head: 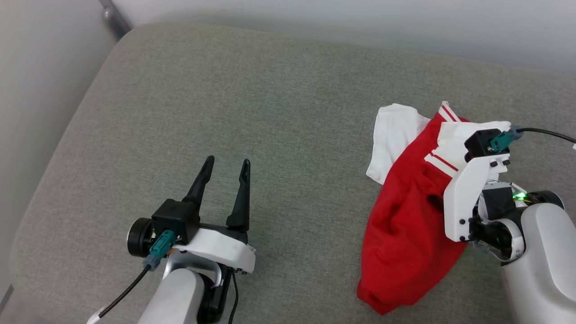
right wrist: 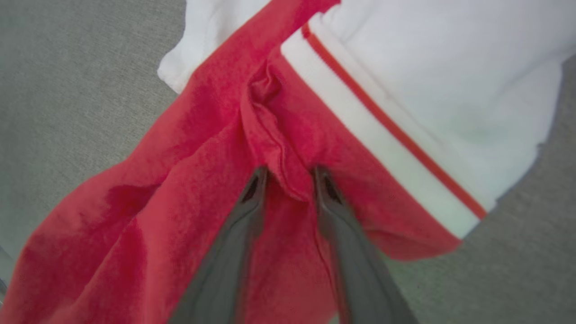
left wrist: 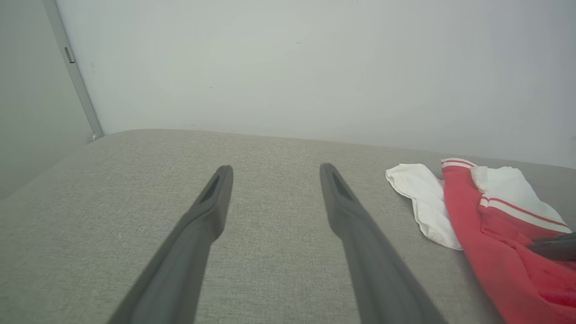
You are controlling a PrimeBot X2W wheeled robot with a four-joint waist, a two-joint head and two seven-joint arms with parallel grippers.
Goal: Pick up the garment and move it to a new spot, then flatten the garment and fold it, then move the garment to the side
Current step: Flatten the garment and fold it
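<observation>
Shows the garment (head: 405,225) crumpled at 4 o'clock on the grey cushion (head: 270,112), red body running toward 6, white sleeves (head: 393,135) toward 1. Has the right jaws closing on a raised red fold (right wrist: 288,171) just beside the striped trim (right wrist: 382,130). Holds the left jaws apart above bare cushion at 7 o'clock, well apart from the garment
</observation>
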